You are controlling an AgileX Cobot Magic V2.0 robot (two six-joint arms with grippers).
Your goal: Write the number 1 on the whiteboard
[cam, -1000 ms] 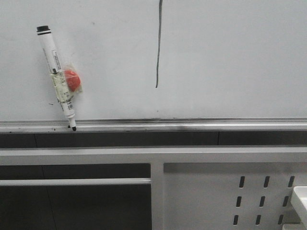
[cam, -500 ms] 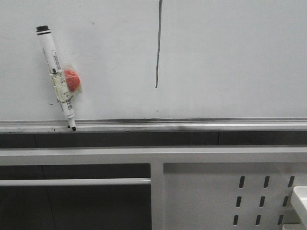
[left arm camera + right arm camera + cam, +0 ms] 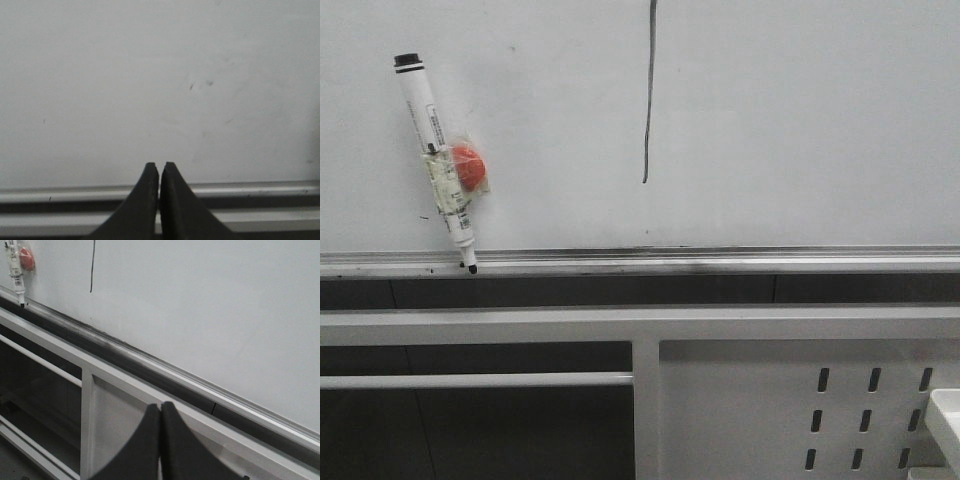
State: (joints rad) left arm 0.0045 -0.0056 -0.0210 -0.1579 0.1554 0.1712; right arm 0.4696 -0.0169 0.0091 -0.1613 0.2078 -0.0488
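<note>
A finished number 1 point(image 3: 648, 90) runs near-vertically down the whiteboard point(image 3: 800, 120), upper centre.
Its lower end leans slightly left; both arms' fingers point(image 3: 149, 176) point(image 3: 151, 416) are pressed together, empty.

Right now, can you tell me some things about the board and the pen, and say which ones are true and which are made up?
1. A long black line, the number 1, is drawn on the whiteboard. True.
2. The marker lies flat on the floor. False: it leans against the whiteboard, tilted, with its tip down on the silver rail.
3. A red round thing sits beside the marker's middle. True.
4. The left gripper is holding the marker. False: its fingers are closed together with nothing between them.
5. The right gripper is wide open. False: its fingers are shut together, empty.
</note>
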